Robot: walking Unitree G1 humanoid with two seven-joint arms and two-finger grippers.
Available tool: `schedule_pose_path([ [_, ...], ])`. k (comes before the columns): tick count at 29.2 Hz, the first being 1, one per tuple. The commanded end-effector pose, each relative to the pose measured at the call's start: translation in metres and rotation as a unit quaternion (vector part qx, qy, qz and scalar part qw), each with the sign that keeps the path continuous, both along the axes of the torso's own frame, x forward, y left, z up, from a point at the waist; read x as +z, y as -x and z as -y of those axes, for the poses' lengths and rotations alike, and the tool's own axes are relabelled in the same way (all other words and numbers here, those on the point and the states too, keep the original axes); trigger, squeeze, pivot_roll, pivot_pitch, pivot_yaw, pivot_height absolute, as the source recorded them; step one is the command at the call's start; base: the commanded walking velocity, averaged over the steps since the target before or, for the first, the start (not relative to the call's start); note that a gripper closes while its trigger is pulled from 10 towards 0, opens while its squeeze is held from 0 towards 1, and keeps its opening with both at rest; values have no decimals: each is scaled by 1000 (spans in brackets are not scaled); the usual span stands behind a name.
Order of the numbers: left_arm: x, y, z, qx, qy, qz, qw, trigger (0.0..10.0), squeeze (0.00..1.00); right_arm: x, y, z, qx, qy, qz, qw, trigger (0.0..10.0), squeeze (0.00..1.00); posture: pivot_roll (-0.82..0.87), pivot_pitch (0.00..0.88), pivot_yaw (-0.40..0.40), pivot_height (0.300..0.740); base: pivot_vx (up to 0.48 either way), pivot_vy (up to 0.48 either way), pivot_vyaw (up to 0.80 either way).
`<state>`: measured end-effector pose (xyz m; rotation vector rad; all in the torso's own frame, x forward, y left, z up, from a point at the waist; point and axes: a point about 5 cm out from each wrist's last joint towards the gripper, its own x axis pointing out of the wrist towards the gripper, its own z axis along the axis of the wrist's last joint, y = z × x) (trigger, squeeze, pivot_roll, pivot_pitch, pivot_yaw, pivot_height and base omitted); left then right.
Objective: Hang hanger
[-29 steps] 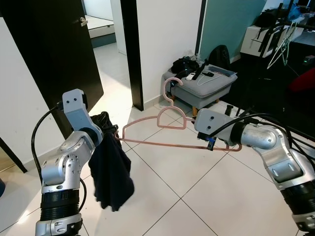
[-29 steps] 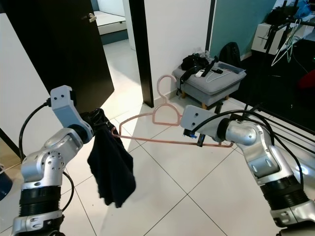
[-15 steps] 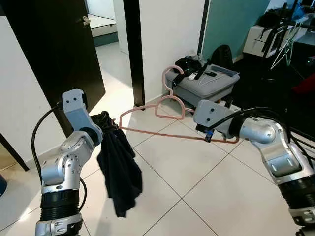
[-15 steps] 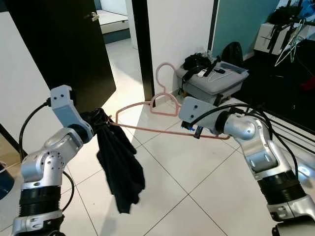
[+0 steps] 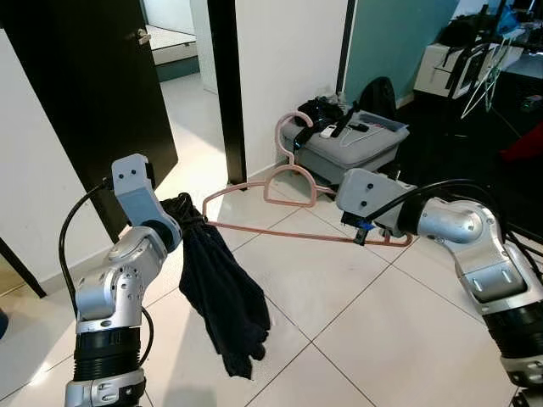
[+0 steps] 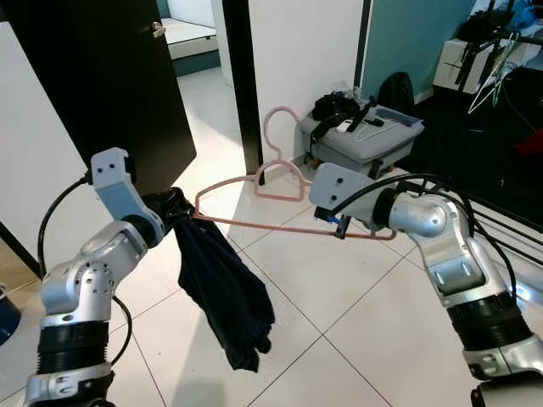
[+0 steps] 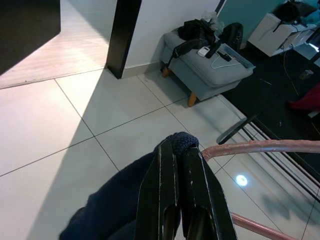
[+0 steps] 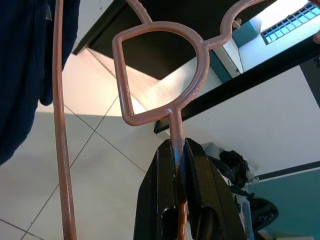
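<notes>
right claw clamps pink hanger; left claw pinches dark garment at hanger end.

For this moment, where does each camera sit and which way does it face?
Left and right eye views: on the head, looking forward and down at both arms, the right one holding the pink hanger.
Left wrist view: along the left gripper, shut on dark cloth.
Right wrist view: along the right gripper, clamping the hanger.
All share the hanger.
</notes>
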<state>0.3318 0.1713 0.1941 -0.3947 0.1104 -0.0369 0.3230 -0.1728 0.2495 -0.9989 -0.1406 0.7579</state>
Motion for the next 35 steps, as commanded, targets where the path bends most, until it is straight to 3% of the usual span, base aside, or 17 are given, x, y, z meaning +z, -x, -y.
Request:
schedule_pose_path([
  [1, 7, -1, 1, 0, 2, 14, 1000, 10000, 0, 3, 2, -5, 13, -3, 3, 1000, 10000, 0, -79, 0, 48, 740, 0, 0, 0],
  [6, 7, 0, -4, 7, -3, 13, 1000, 10000, 0, 2, 2, -2, 10, 6, -2, 1000, 10000, 0, -80, 0, 48, 740, 0, 0, 0],
  [16, 7, -2, -23, 33, -23, 11, 999, 10000, 0, 3, 1, 21, -21, 49, -6, 999, 10000, 0, -85, 0, 50, 740, 0, 0, 0],
  [35, 7, -4, -6, 11, -10, 12, 1000, 10000, 0, 21, -5, -1, -8, -5, 61, 998, 10000, 0, -88, 0, 54, 740, 0, 0, 0],
])
